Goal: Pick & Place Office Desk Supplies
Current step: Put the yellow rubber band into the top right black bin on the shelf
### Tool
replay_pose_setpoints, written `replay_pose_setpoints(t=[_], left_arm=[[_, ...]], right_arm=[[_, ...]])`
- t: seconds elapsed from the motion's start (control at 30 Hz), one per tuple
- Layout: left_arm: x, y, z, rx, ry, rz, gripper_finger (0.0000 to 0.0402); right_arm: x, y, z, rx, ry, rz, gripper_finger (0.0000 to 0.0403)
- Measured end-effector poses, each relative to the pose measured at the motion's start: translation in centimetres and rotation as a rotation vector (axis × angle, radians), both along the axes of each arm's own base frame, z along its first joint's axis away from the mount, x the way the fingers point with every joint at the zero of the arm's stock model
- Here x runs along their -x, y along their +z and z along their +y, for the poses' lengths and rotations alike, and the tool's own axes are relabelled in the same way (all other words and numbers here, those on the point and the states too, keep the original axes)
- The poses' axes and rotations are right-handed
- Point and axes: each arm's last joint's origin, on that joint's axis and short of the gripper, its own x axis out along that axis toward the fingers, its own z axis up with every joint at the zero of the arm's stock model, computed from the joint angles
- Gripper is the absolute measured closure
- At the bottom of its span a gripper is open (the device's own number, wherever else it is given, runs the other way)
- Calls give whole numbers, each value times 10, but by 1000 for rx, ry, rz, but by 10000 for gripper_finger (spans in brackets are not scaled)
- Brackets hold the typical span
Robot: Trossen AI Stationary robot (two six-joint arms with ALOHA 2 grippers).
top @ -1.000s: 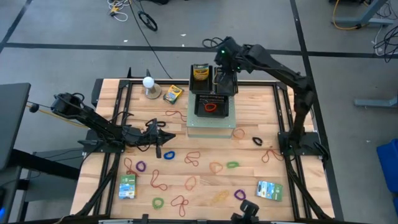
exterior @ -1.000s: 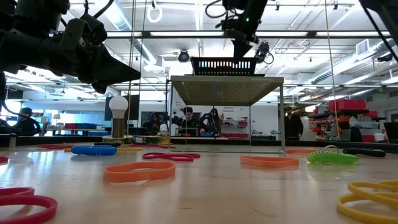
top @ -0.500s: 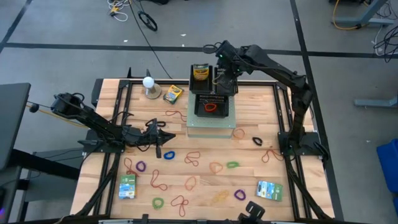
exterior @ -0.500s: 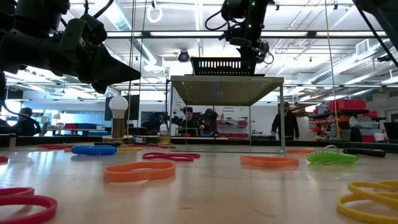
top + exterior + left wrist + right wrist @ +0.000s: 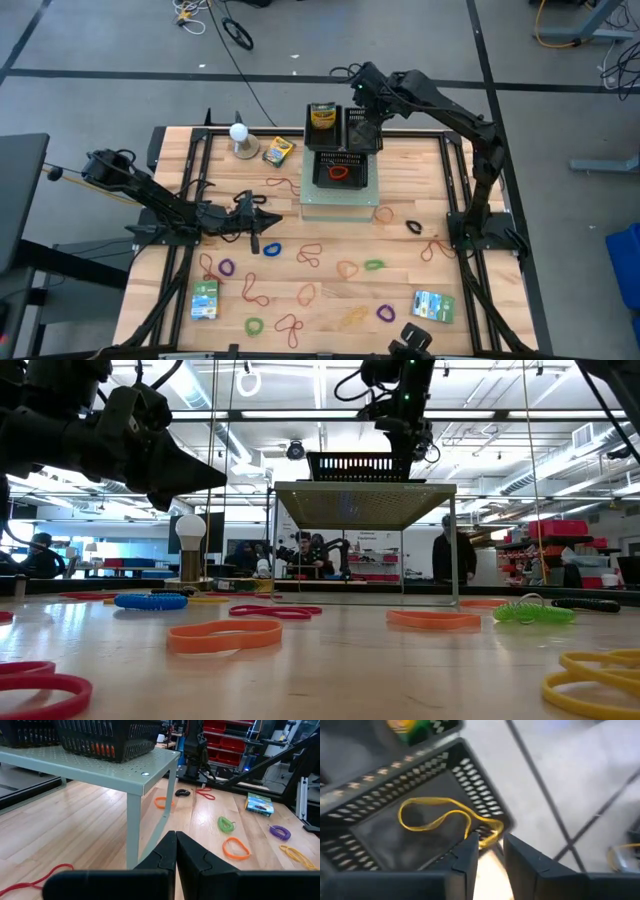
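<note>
Right gripper [image 5: 490, 852] is over the back right black basket [image 5: 470, 775] at the far edge of the table, fingers a narrow gap apart, holding nothing. Yellow rubber band [image 5: 442, 817] lies flat on that basket's floor, stretched into a long loop, one end reaching the basket wall just by the fingertips. A crayon box [image 5: 322, 117] sits in the neighbouring basket [image 5: 322, 106], long axis running front to back. Left gripper [image 5: 175, 851] hovers low over the table's left side, fingers pressed together, empty, pointing toward the metal stand [image 5: 127, 772].
</note>
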Motion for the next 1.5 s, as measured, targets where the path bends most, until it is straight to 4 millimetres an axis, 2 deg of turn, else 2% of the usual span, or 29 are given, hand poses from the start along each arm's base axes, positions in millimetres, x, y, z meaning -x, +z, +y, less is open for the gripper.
replay_pose_setpoints(t=[0.23,0.47,0.57,0.7,0.9,1.3,1.4,1.5], left_arm=[[0,0,0,23,2,-9,392],[0,0,0,38,3,-12,392],[0,0,0,38,3,-12,392],[0,0,0,29,3,-10,392],[0,0,0,28,17,-11,392],[0,0,0,21,17,-1,392],[0,-1,1,29,21,1,392],[1,-3,1,73,38,7,392]], right_arm=[[-6,1,-2,-73,35,-121,388],[8,20,10,-55,52,-150,391],[13,21,5,-62,33,-153,397],[5,3,-4,-72,5,-74,397],[-16,-18,-10,-124,77,-60,399],[-26,-48,-26,-139,20,34,400],[-27,-41,-18,-135,34,13,401],[-21,-17,6,-116,65,-40,401]])
